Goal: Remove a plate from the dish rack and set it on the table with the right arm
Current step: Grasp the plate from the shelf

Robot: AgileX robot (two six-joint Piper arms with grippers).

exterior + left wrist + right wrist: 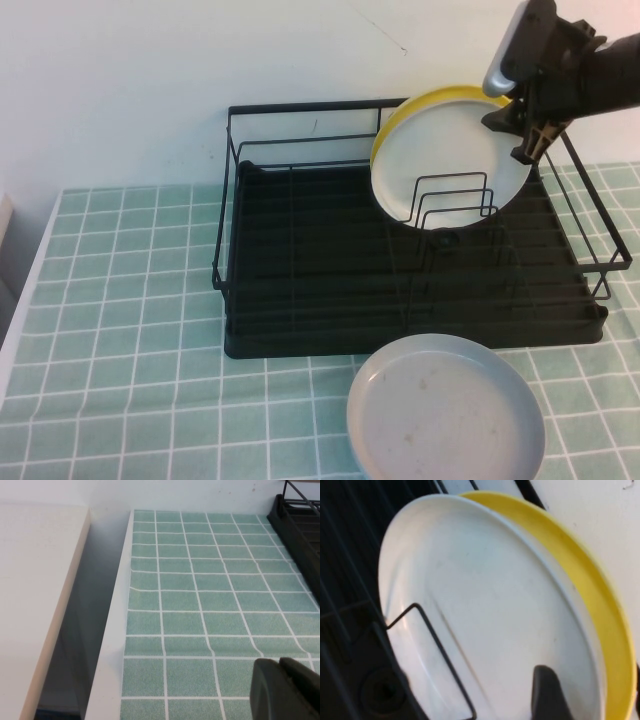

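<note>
The white plate [450, 165] stands tilted in the wire dividers at the back right of the black dish rack [300, 260], with the yellow plate [420, 108] right behind it. My right gripper [528, 140] is at the upper right rim of these plates. In the right wrist view the white plate [485, 605] fills the frame with the yellow plate [592, 565] behind. The right gripper [592, 695] is open, with one finger [545, 690] in front of the white plate's face. My left gripper [281, 680] is shut and empty, well above the tiled table [200, 605].
A dull grey plate [445, 410] lies on the table [130, 350] in front of the rack. The rack's corner [300, 525] shows in the left wrist view. A pale counter [35, 580] stands beyond a gap at the table's left edge.
</note>
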